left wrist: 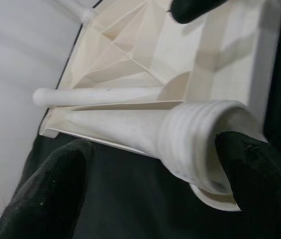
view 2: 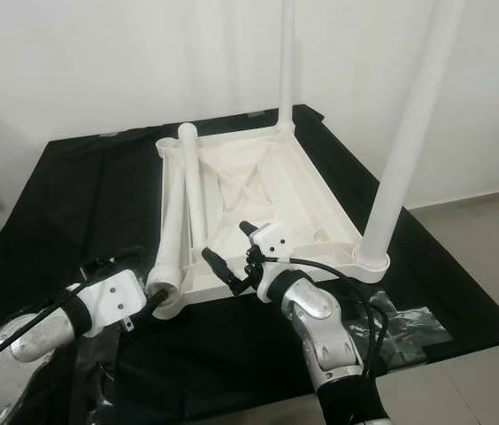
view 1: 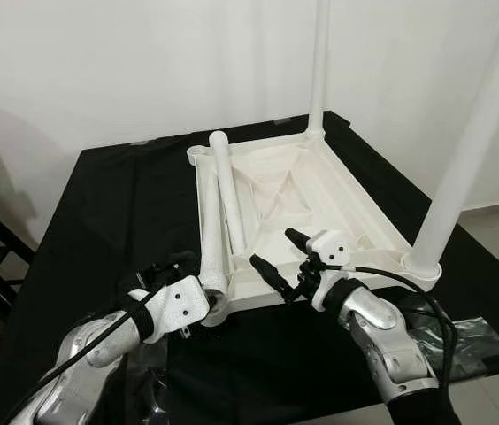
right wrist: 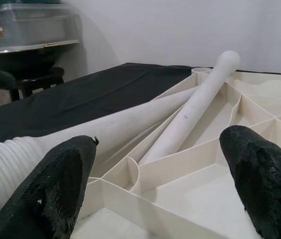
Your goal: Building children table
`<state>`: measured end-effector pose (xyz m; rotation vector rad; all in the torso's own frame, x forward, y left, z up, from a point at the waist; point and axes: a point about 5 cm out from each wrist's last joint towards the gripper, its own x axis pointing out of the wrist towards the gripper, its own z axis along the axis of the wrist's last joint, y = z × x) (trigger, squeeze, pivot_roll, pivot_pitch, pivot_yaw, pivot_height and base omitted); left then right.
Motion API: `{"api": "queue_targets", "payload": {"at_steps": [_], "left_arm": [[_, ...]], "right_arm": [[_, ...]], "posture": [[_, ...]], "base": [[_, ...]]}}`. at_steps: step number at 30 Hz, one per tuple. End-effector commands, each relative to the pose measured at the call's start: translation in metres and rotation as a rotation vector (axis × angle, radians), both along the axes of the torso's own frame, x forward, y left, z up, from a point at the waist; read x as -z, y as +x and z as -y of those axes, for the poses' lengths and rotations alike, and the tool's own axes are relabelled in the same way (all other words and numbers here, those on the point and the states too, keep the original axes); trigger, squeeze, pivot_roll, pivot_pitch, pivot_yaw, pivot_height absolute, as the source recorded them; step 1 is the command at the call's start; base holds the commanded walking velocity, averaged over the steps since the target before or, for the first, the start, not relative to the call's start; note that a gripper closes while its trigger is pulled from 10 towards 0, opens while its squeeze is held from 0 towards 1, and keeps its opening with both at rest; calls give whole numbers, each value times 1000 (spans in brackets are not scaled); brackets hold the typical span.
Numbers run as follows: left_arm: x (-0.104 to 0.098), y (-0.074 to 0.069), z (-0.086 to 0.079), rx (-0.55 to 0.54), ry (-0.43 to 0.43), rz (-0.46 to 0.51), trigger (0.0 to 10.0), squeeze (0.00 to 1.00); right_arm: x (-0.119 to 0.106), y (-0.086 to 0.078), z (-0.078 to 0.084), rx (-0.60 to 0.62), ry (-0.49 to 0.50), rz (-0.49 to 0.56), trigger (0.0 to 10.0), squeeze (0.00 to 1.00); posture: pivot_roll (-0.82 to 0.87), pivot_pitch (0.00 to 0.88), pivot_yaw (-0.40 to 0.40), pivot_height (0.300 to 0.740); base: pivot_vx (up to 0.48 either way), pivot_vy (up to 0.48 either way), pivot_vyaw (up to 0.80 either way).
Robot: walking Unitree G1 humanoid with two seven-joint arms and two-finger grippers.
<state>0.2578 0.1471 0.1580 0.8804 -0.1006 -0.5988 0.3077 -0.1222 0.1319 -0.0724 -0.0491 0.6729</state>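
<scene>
The white table top (view 1: pixel 338 190) lies upside down on a black cloth. Two white legs stand upright in its right corners, one near (view 1: pixel 462 168) and one far (view 1: pixel 318 62). Two loose legs lie along its left side. One has a threaded end (left wrist: pixel 190 139) resting at the near left corner. The other (view 1: pixel 230 190) lies beside it. My left gripper (view 1: pixel 214 301) is open with one finger at the hollow mouth of that threaded end and the other out over the cloth. My right gripper (view 1: pixel 283 255) hovers open over the top's near edge, nothing between its fingers (right wrist: pixel 66 169).
The black cloth (view 1: pixel 117 204) covers a low platform against a white wall. Crumpled clear plastic (view 1: pixel 471 332) lies at the near right edge. A black stool (right wrist: pixel 36 74) carrying a plastic bin (right wrist: pixel 26 25) stands off to the left.
</scene>
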Motion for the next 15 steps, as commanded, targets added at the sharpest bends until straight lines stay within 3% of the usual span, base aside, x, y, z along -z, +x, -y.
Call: {"api": "queue_targets", "payload": {"at_steps": [1,6,15], "left_arm": [[7,2,1,-23,25,-18,10000,0],[8,6,5,-34,28,-9,10000,0],[16,25,14,-154,32,-7,10000,0]], "right_arm": [[4,-2,-3,-8,0,-20,10000,0],[3,-2,-3,-8,0,-21,10000,0],[3,-1,-3,-8,-4,-22,10000,0]], "posture": [[-150,28,62,740],[-150,28,62,740],[-158,28,62,740]], "base": [[0,0,0],[0,0,0],[0,0,0]]}}
